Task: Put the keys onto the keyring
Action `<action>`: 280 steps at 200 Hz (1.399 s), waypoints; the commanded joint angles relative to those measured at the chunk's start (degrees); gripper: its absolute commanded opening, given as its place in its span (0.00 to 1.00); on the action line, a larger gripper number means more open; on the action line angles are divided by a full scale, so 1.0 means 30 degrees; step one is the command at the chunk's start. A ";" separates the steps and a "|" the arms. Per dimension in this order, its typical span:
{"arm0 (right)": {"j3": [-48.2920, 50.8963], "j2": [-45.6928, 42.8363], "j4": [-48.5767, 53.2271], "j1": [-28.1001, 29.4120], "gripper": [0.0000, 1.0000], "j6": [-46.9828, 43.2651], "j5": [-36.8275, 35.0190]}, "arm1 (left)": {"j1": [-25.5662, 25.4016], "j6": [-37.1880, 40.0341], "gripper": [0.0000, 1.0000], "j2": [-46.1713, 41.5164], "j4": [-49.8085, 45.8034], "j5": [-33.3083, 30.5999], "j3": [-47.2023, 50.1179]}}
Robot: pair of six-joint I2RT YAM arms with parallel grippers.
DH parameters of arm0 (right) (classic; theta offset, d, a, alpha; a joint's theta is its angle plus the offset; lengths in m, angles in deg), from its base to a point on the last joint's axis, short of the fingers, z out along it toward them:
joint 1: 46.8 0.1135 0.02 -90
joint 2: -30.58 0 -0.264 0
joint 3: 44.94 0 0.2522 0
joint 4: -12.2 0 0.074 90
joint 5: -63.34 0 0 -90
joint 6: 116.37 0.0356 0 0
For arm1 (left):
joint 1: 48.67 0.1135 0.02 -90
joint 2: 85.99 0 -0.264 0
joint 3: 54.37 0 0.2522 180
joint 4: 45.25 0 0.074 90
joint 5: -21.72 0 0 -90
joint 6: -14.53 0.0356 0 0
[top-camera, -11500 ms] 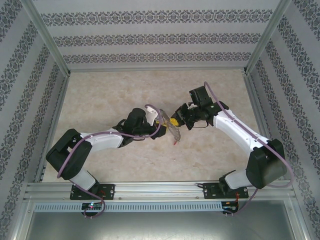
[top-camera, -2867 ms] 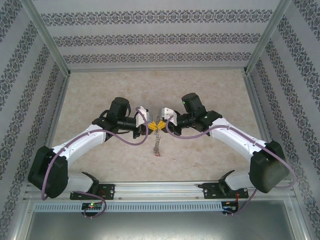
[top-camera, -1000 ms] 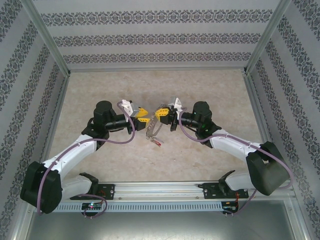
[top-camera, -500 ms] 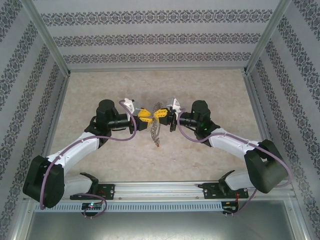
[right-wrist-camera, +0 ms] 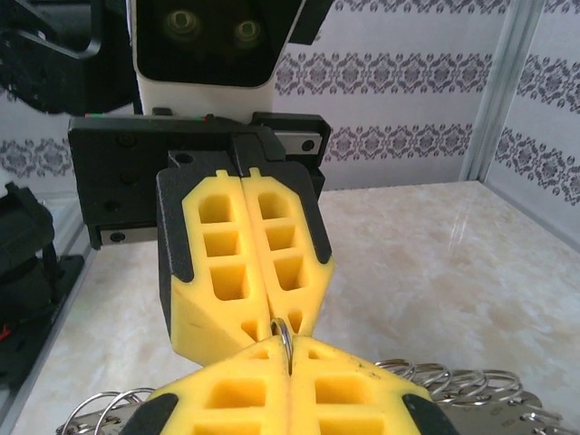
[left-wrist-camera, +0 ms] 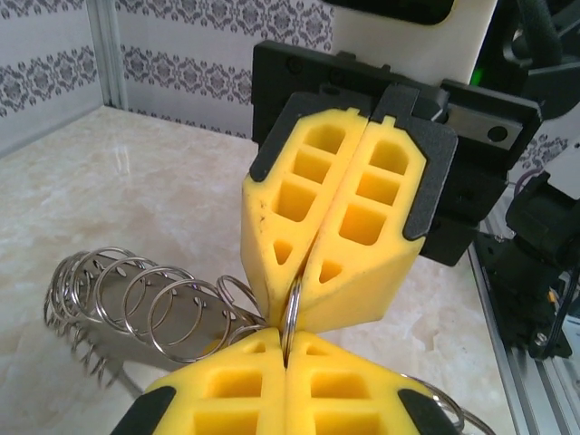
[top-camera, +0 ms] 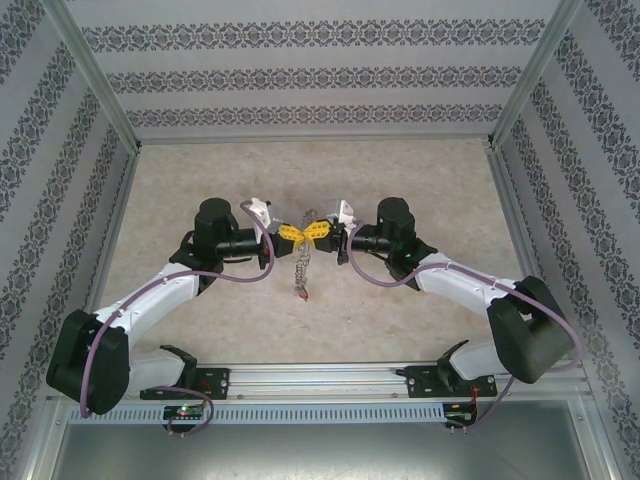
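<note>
My left gripper [top-camera: 294, 233] and right gripper [top-camera: 316, 230] meet tip to tip above the middle of the table. Both are shut on the same small silver ring [left-wrist-camera: 292, 313] of the keyring [top-camera: 300, 265], which hangs down from them as a floppy silver strand. A tiny red key [top-camera: 303, 296] dangles at its lower end; the other keys are not clear to me. In the left wrist view my left gripper [left-wrist-camera: 286, 349] pinches the ring from below, with the keyring's loops [left-wrist-camera: 136, 299] fanning to the left. In the right wrist view my right gripper [right-wrist-camera: 288, 355] grips the ring [right-wrist-camera: 285, 333] edge-on.
The pale marble-patterned tabletop [top-camera: 420, 170] lies bare around the grippers. Patterned walls and metal frame posts [top-camera: 100, 90] close it in on three sides. A metal rail [top-camera: 320, 378] with the arm bases runs along the near edge.
The left gripper has gone from open to shut on the ring that the right gripper holds. Both grippers drew together and the hanging keyring swung slightly left.
</note>
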 commanded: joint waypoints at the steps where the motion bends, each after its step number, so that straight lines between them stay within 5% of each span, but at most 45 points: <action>1: -0.1288 -0.0646 0.5421 0.0263 0.10 -0.4500 0.1023 | -0.0285 0.2379 0.00 -0.0340 -0.2085 0.0262 -0.1078; 22: -0.1601 -0.1080 0.8609 -0.0222 0.23 -0.6491 0.1435 | -0.0386 0.4787 0.00 -0.0337 -0.5347 0.0032 -0.1886; 64: -0.3877 -0.0652 1.5860 -0.0555 0.30 -1.0839 0.1307 | -0.0566 0.8075 0.00 0.0250 -0.9435 -0.0155 -0.3290; 165: -0.5396 0.0535 1.6058 -0.0370 0.34 -1.1108 0.1428 | -0.1304 0.9903 0.00 0.1827 -1.1338 0.0597 -0.4497; 205: -0.6055 0.1343 1.6550 0.0076 0.26 -1.1145 0.1428 | -0.1333 0.9533 0.00 0.2003 -1.0824 0.0731 -0.4600; 228: -0.6108 0.1392 1.6401 0.0106 0.00 -1.1034 0.1335 | -0.1359 0.9362 0.00 0.2047 -1.0650 0.0783 -0.4655; 280: -0.4892 0.0348 1.2275 -0.0499 0.00 -0.7672 0.1437 | -0.1072 0.7700 0.15 0.2211 -0.9000 0.1163 -0.4052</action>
